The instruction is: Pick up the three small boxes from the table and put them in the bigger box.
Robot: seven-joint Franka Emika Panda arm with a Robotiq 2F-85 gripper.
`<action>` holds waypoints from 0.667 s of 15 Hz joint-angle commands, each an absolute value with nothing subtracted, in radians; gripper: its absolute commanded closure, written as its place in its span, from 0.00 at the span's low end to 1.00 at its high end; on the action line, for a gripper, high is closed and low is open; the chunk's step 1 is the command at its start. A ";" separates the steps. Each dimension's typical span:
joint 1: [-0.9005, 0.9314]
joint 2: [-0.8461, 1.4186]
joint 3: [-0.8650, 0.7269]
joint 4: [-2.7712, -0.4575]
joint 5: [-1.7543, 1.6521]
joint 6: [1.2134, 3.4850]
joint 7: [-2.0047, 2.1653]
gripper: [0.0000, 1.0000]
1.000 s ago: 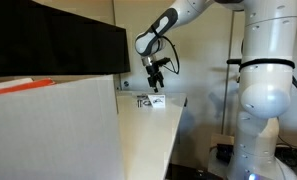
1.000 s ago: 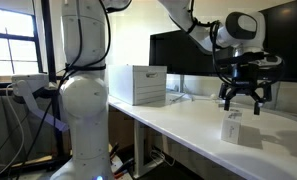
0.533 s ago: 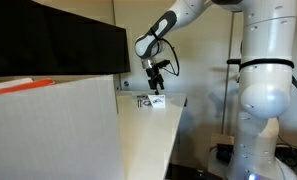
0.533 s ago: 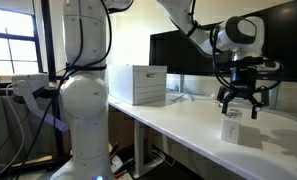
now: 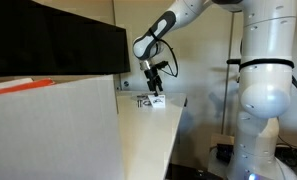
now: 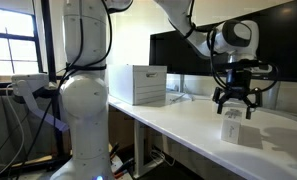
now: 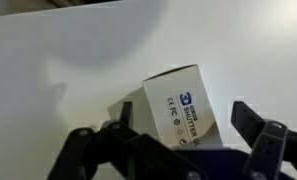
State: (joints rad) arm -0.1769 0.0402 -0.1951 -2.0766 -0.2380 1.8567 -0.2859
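A small white carton with blue print (image 7: 173,105) lies on the cream-white table (image 7: 68,60). It also shows in both exterior views (image 5: 151,102) (image 6: 231,128). My gripper (image 7: 183,135) is open and hovers just above it, one finger on each side, not touching; it also shows in both exterior views (image 5: 154,86) (image 6: 235,100). The bigger box (image 6: 138,85) with pale sides stands further along the table (image 6: 183,125) and fills the near left in an exterior view (image 5: 53,130). The orange-red carton is not clearly in view.
A black rectangular panel stands behind the table (image 5: 58,40) (image 6: 178,50). The robot's white base (image 5: 267,164) (image 6: 78,166) stands beside the table edge. An orange-red strip (image 5: 13,86) shows at the big box's top.
My gripper has shifted slightly sideways above the white carton and stays open. The carton has not moved.
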 commanded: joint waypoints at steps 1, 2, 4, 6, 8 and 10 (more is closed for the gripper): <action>-0.175 0.037 -0.180 -2.111 -0.221 1.858 -0.324 0.00; -0.173 0.041 -0.176 -2.114 -0.221 1.858 -0.323 0.00; -0.170 0.048 -0.170 -2.119 -0.224 1.858 -0.317 0.00; -0.169 0.058 -0.167 -2.118 -0.226 1.857 -0.312 0.00; -0.170 0.069 -0.165 -2.115 -0.228 1.855 -0.312 0.00; -0.169 0.080 -0.164 -2.112 -0.228 1.853 -0.310 0.00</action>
State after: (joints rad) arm -0.1660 0.0708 -0.1677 -2.1094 -0.2381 1.8568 -0.2913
